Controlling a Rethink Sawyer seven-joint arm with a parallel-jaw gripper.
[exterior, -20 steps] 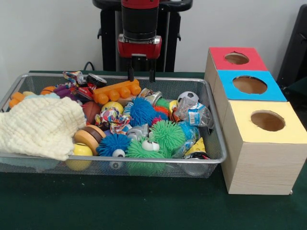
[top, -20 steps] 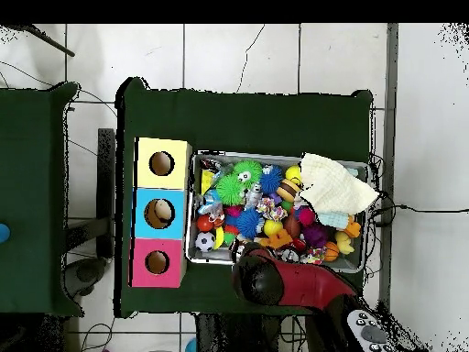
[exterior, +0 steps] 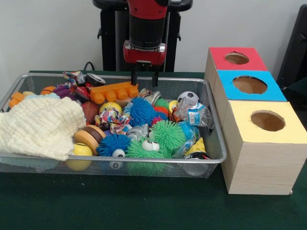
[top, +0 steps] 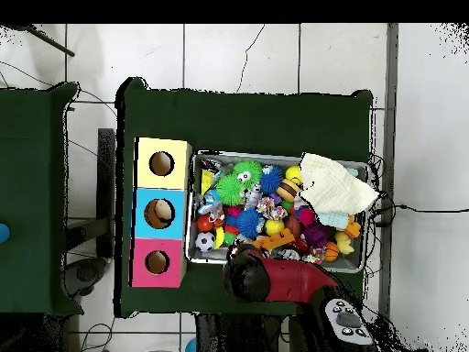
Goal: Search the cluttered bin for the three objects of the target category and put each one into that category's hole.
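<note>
Gripper (exterior: 144,77) hangs over the bin's (exterior: 215,143) far rim, fingers apart, holding nothing, orange block toy (exterior: 115,91) just below and slightly camera-left of it. No plush animals visible; likely buried under the spiky balls (exterior: 167,134) or the cream cloth (exterior: 41,125), so I can't give a bearing. Red hole (exterior: 236,58) sits camera-right of the gripper, at the far box, and looks empty.

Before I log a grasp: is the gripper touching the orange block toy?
Cannot tell. In the front view the gripper tips end just above the orange block toy, possibly behind it; overhead, the arm hides them.
</note>
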